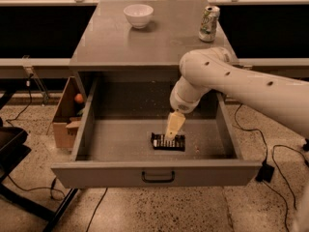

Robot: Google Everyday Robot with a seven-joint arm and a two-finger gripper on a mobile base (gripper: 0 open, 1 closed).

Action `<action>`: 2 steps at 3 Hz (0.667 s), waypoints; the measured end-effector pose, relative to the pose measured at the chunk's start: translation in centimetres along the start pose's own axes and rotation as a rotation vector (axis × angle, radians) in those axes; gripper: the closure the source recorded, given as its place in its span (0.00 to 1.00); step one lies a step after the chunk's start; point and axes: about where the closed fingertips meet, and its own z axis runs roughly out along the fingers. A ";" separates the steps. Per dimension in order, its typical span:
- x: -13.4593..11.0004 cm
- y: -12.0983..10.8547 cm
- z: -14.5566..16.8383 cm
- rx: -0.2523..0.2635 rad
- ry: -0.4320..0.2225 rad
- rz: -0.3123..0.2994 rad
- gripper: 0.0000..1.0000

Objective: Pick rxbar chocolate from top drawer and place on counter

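Note:
The rxbar chocolate (179,143), a flat black bar with pale lettering, lies on the floor of the open top drawer (120,139), near its front and a little right of centre. My gripper (171,135) hangs from the white arm (231,81) and points down into the drawer. Its pale tip is right over the middle of the bar, at or just above it. The grey counter (154,42) lies behind the drawer. The drawer's front panel with its black handle (158,177) faces me.
A white bowl (138,15) and a green-and-white can (208,23) stand at the back of the counter. A cardboard box (65,115) holding an orange (78,98) sits on the floor left of the cabinet. Cables and a black chair base (14,153) lie on the floor.

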 end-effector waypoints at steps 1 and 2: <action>1.2 0.7 3.8 -0.048 0.029 0.022 0.00; 2.3 2.0 5.4 -0.077 0.050 0.036 0.00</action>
